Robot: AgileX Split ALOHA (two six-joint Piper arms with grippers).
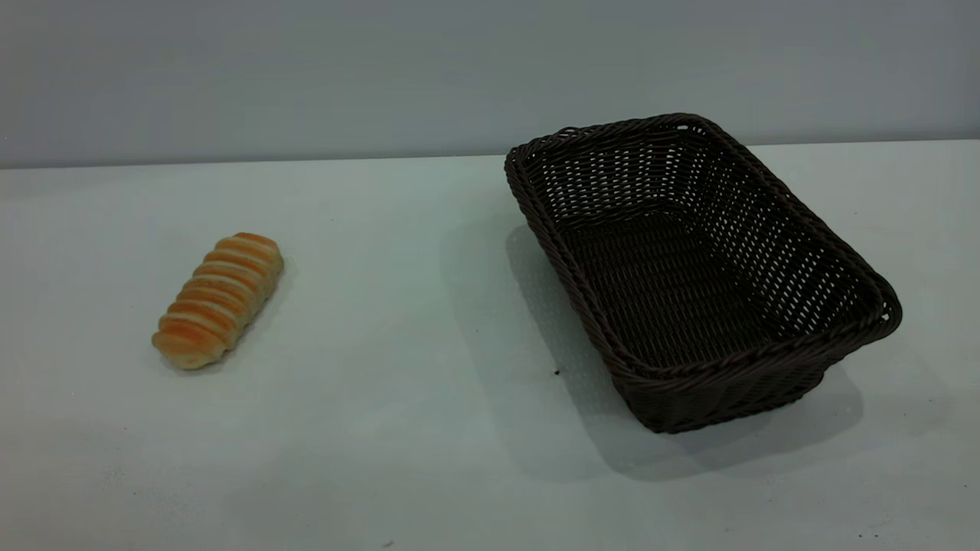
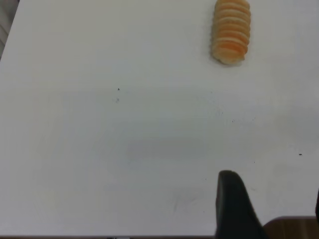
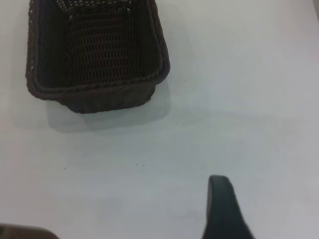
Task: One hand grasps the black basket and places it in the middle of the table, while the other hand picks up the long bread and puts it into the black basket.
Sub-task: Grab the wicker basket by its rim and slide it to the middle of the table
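The black basket (image 1: 693, 268) stands empty on the right half of the table (image 1: 398, 428), its long side running at an angle. The long bread (image 1: 220, 299) lies on the left half of the table, well apart from the basket. Neither gripper shows in the exterior view. In the left wrist view the left gripper (image 2: 272, 182) hovers open and empty over bare table, with the bread (image 2: 231, 31) some way ahead of it. In the right wrist view the right gripper (image 3: 269, 185) is open and empty over bare table; only one finger (image 3: 220, 204) shows. The basket (image 3: 97, 55) lies ahead of it.
A grey wall runs behind the table's far edge. A few small dark specks (image 1: 556, 372) mark the tabletop. In the left wrist view a brown surface (image 2: 291, 228) shows past the table's edge.
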